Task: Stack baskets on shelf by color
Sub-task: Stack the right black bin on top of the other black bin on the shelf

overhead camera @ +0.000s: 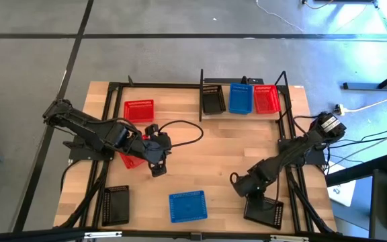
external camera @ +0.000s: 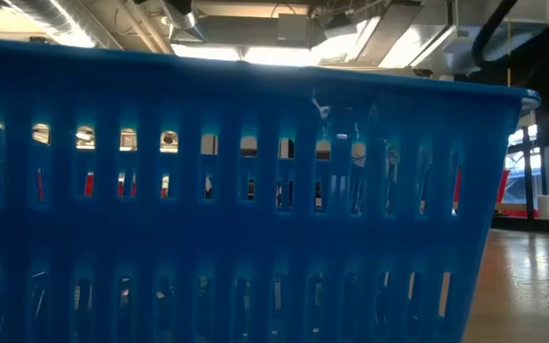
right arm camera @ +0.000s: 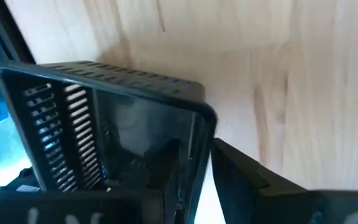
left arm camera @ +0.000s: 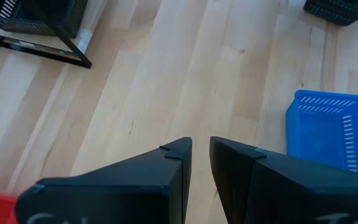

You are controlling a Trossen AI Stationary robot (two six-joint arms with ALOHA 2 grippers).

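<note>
In the high view the shelf (overhead camera: 202, 84) stands at the table's far edge, right of centre, and holds a black basket (overhead camera: 213, 99), a blue one (overhead camera: 241, 99) and a red one (overhead camera: 267, 99) side by side. My left gripper (overhead camera: 157, 168) hovers slightly open over bare wood; a red basket (overhead camera: 130, 159) lies under its wrist. Another red basket (overhead camera: 139, 109) sits farther back. My right gripper (overhead camera: 252, 196) is closing on a black basket (overhead camera: 264, 211) at the near right. A blue basket (overhead camera: 187, 206) and a black one (overhead camera: 116, 204) rest near the front edge. My right gripper is closing around one side wall of the black basket near a corner (right arm camera: 199, 134), with one finger (right arm camera: 166, 165) inside the basket and the other finger (right arm camera: 247, 177) outside. It comes from above, slanting down. Whether the basket is lifted clear I cannot tell.
The blue basket (external camera: 255, 238) fills the low view and hides the table behind it. Black frame rails (overhead camera: 106, 134) run along the table's left and right sides, and a cable (overhead camera: 187, 128) loops off the left arm. Bare wood (overhead camera: 213, 154) lies in the middle.
</note>
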